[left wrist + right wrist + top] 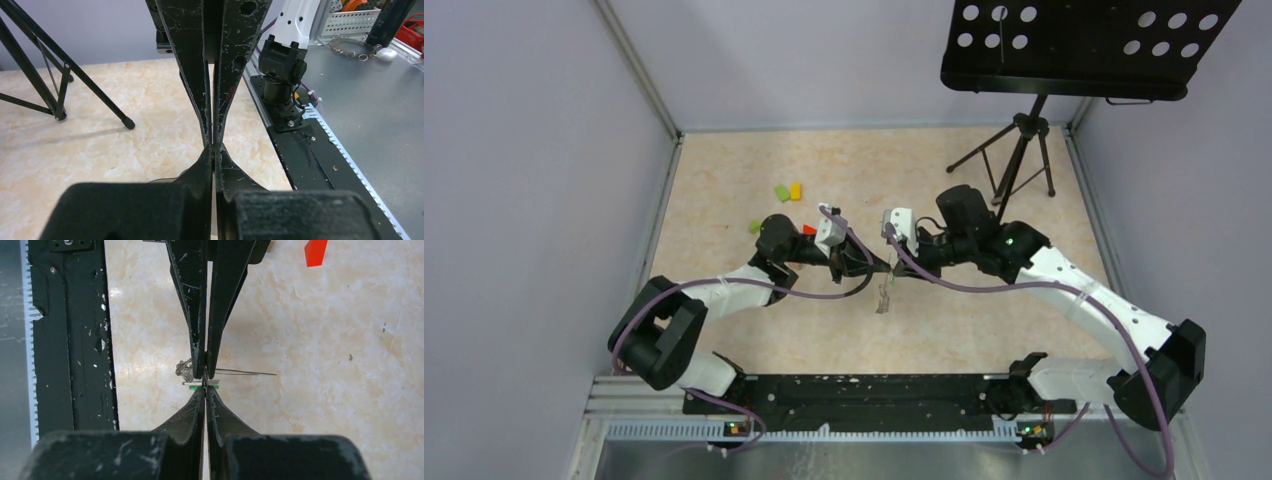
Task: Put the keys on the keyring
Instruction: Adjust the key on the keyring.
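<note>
My left gripper and right gripper meet tip to tip above the middle of the table, both shut. In the right wrist view my right gripper pinches a silver key with a green tag. The left gripper's fingers come in from above and are closed on the keyring, seen edge-on as a thin dark line. Other keys bunch beside it and hang below the tips in the top view. In the left wrist view my left gripper is shut, with an arc of the keyring showing to its left.
Small green, yellow and red blocks lie behind the left arm. A black music stand's tripod stands at the back right. The black base rail runs along the near edge.
</note>
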